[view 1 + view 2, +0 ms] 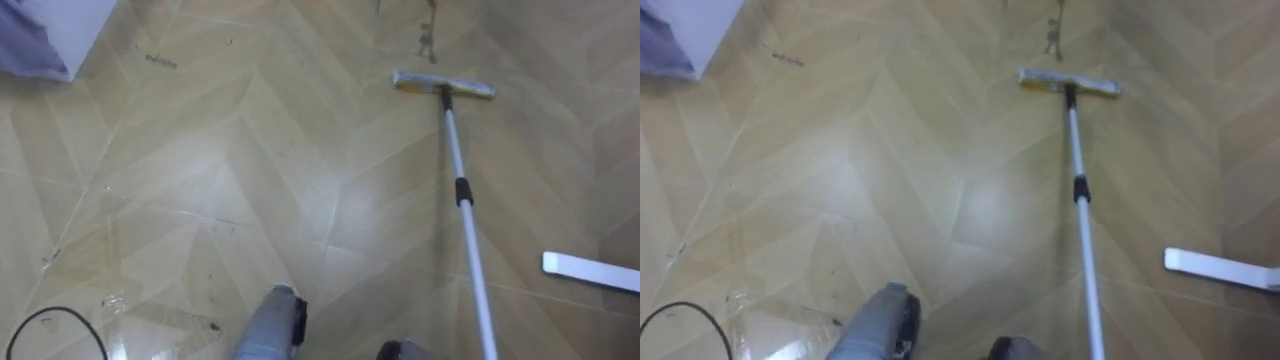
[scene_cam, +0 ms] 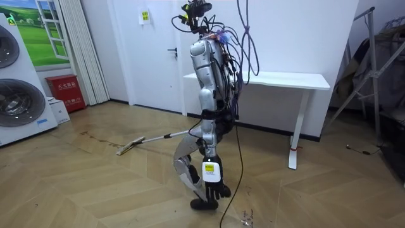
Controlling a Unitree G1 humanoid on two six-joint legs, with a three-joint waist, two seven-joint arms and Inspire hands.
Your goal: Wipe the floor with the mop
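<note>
The mop (image 1: pixel 456 150) is in front of my robot, its flat head (image 1: pixel 443 86) set crosswise on the wooden floor (image 1: pixel 250 170) and its pole running back toward me, right of centre in the eye views. From the head camera I get the detail: the head is a narrow pale pad, grey-cream and a little grubby, with a dark socket at its middle where the pole joins. The pole is light metal with a black collar (image 1: pixel 463 190) about halfway along. Just beyond the head I see dark smudges (image 1: pixel 428 40) on the boards. A white flat bar (image 1: pixel 590 270) lies on the floor to the right of the pole, apart from it, and the corner of a white unit (image 1: pixel 55 30) sits at upper left. The room view gives me the stance: the robot stands with knees bent in front of a white desk (image 2: pixel 278 80), turned toward the room view's left, where stacked washing machines (image 2: pixel 16 88) and a red box (image 2: pixel 63 92) stand. There the pole slants from the floor up to waist height and meets a hand (image 2: pixel 198 131). I cannot tell which hand it is, nor how its fingers sit on the pole.
</note>
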